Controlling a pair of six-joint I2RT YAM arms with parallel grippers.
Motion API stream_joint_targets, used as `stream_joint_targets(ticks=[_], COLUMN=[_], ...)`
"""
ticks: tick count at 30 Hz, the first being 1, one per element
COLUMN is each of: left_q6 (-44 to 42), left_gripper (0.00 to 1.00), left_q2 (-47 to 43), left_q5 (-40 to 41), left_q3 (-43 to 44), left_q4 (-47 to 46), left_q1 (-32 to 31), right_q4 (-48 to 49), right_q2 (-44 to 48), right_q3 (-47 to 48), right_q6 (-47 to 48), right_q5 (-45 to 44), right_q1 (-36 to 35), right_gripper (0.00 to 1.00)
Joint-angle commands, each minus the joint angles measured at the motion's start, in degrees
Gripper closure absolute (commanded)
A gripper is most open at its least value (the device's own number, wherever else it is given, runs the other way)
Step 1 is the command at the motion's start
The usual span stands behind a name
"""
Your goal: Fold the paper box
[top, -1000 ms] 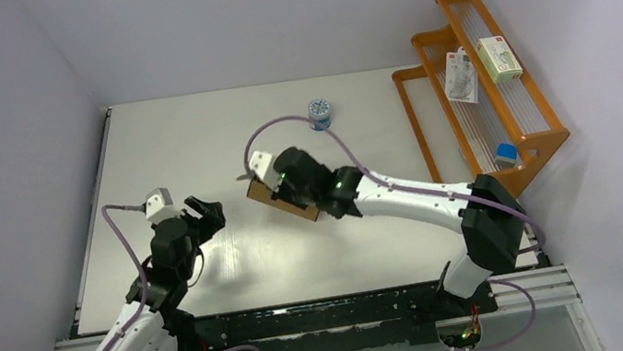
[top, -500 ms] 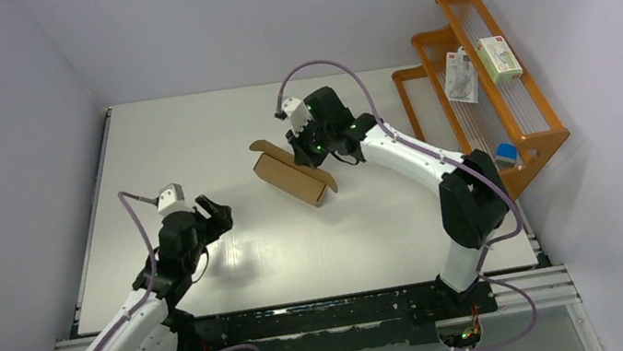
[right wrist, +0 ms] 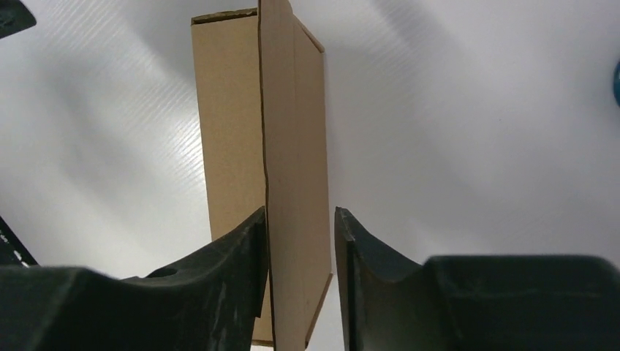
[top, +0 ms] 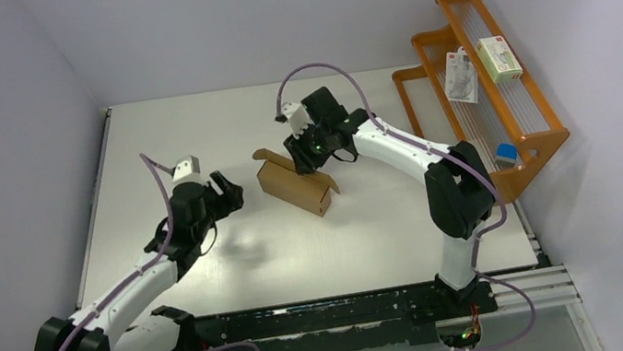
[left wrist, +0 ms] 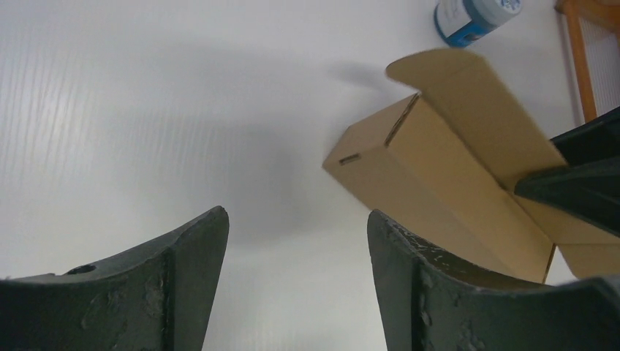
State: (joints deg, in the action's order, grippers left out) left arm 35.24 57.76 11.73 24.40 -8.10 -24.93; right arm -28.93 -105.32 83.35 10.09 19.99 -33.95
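Observation:
The paper box [top: 296,187] is a small oblong brown cardboard box lying on the table at mid-centre, with one long flap standing up along its far side. My right gripper [top: 311,150] hangs over that far side. In the right wrist view its jaws [right wrist: 301,212] stand a little apart, open, with the upright flap [right wrist: 281,110] between them; there is a gap on the right side. My left gripper [top: 228,192] is just left of the box, open and empty [left wrist: 296,216]. In the left wrist view the box [left wrist: 439,175] lies ahead and to the right.
An orange wire rack [top: 519,121] stands at the right edge with white packages [top: 498,57] on it. A blue-and-white tin [left wrist: 475,13] sits beyond the box. The grey walls close in the table on the left and at the back.
The right arm has moved a little away from me over the box, and its jaws have parted. The left arm has reached forward and right toward the box.

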Motion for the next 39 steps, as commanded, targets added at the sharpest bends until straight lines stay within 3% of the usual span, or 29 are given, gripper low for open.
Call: stream_joint_targets(ticks=[1,8,16,22,30,39], left_q6=[-5.19,-15.27,-28.8,-39.87,-53.08,-57.62], left_gripper=[0.25,0.27,0.29,0.29,0.33,0.36], left_q2=[4.91,16.9,22.07,25.1,30.26,36.71], left_q5=[-2.52,-14.57,-35.31,-50.02,-57.81,-63.49], left_q3=[5.37,15.22,17.44,22.58,31.0,34.13], left_q4=[-7.43,-15.32,-21.46,-15.42,-3.95,-4.32], left_q1=[0.69,4.73,11.47,14.81,14.75,13.33], right_q4=[0.65,5.56,2.0,-0.78,0.93,2.29], right_q2=[4.78,14.21,24.12,27.49,26.61,24.19], right_q3=[0.8,-7.86,-17.09,-20.71,-22.31,-22.17], right_q6=[-3.22,-11.22,-13.04,-15.03,-17.2,-17.21], right_q5=[-4.03,-9.92,-21.38,-24.32,-25.1,-24.77], right_q1=[0.47,-0.19,-2.71,-4.75,-5.97,-6.55], right_gripper=[0.56,0.48,0.46,0.46,0.54,0.71])
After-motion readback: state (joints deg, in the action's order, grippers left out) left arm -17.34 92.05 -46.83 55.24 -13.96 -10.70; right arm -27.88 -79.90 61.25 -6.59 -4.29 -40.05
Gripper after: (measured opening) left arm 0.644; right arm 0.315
